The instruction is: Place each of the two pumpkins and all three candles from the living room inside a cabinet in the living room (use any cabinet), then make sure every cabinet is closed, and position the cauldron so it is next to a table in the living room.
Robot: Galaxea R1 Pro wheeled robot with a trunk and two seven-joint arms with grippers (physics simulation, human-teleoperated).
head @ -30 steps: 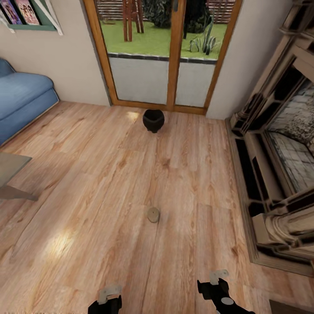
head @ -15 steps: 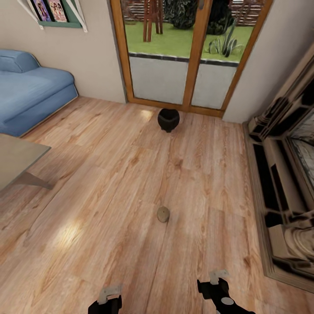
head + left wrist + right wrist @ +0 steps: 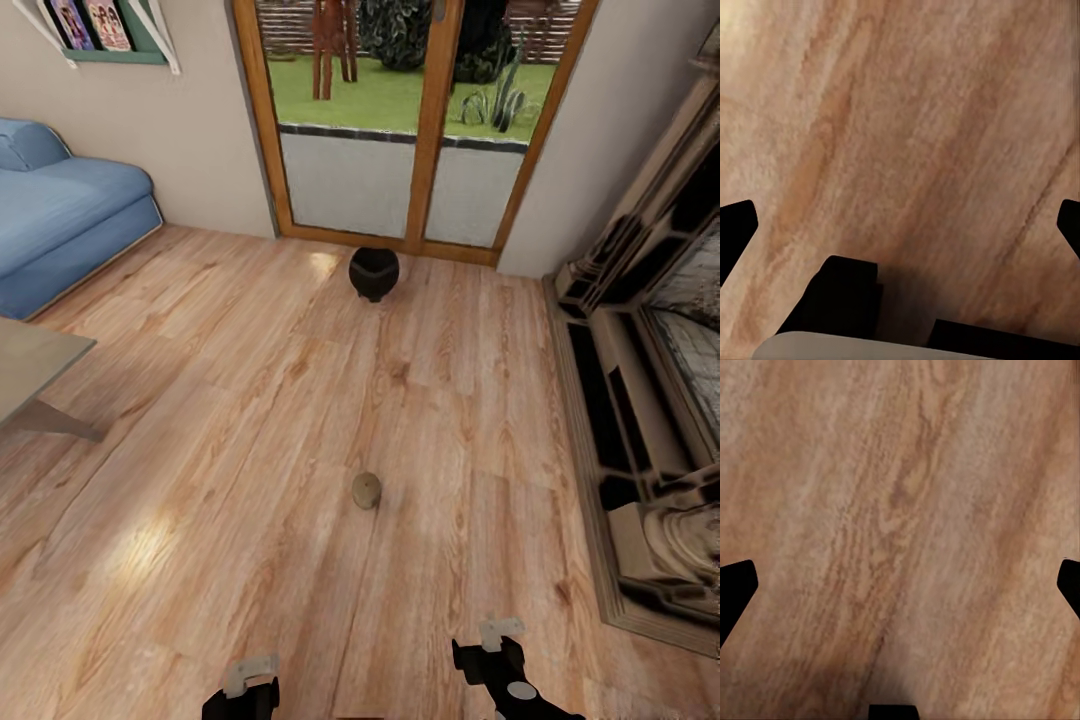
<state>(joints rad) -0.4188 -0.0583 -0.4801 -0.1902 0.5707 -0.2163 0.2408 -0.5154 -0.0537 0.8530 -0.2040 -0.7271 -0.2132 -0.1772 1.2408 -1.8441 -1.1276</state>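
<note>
A black round cauldron (image 3: 374,272) stands on the wooden floor just in front of the glass doors. One tan candle (image 3: 366,490) lies on the floor nearer to me, roughly in line with the cauldron. A corner of the pale-topped table (image 3: 30,365) with a slanted grey leg juts in at the left edge. My left gripper (image 3: 245,693) and right gripper (image 3: 497,665) hang at the bottom edge, well short of the candle. Both are open over bare floor, as the left wrist view (image 3: 900,225) and right wrist view (image 3: 900,585) show. The pumpkins and the cabinet are out of view.
A blue sofa (image 3: 60,225) sits at the far left against the wall. The ornate carved fireplace (image 3: 650,400) runs along the right side. Wood-framed glass doors (image 3: 410,130) close off the far wall. Open floor (image 3: 250,420) lies between me and the cauldron.
The whole picture swung right and then a little back left, so the camera turned. The candle and cauldron keep their places on the floor. Both grippers hold the same pose.
</note>
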